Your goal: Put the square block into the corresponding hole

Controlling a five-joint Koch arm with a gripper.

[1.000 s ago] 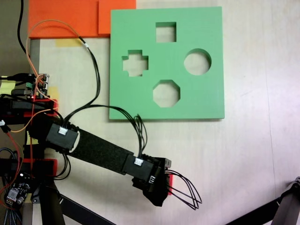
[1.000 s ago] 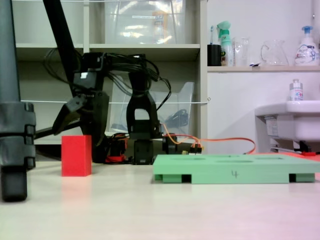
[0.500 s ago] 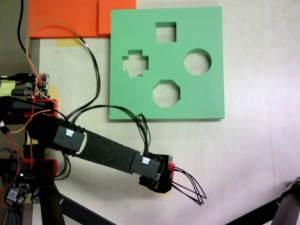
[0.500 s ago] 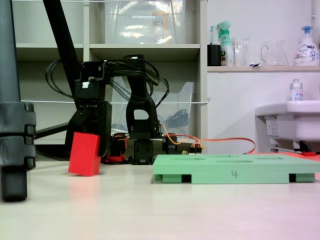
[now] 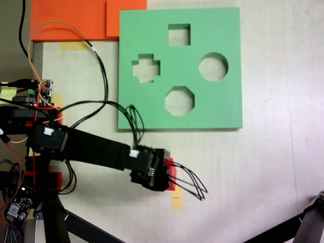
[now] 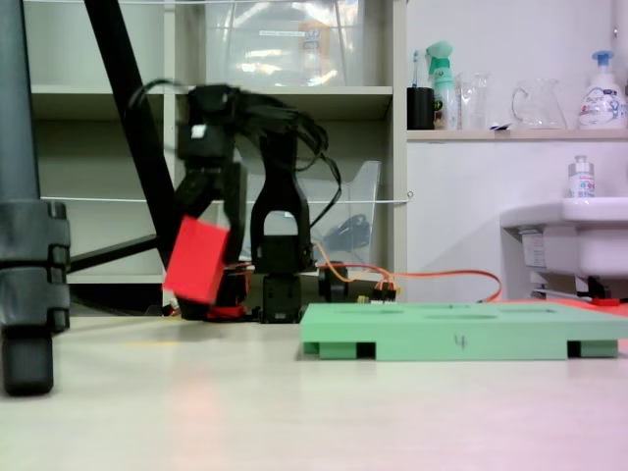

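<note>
Lifted off the table — square block (image 6: 199,260), tilted, clamped in the jaws.

Square block (image 5: 171,176): from above you see only a red sliver beside the arm's black housing; the rest is covered. End effector (image 6: 211,245): your low fixed view blurs it, and its jaws lie hidden behind the block (image 6: 197,260). Orange slabs (image 5: 66,19): cut off at the top picture edge.

Lab or workroom, storage shelving (image 6: 285,93), washbasin (image 6: 574,235), spray bottles (image 6: 446,83), tripod leg (image 6: 29,285)
</note>
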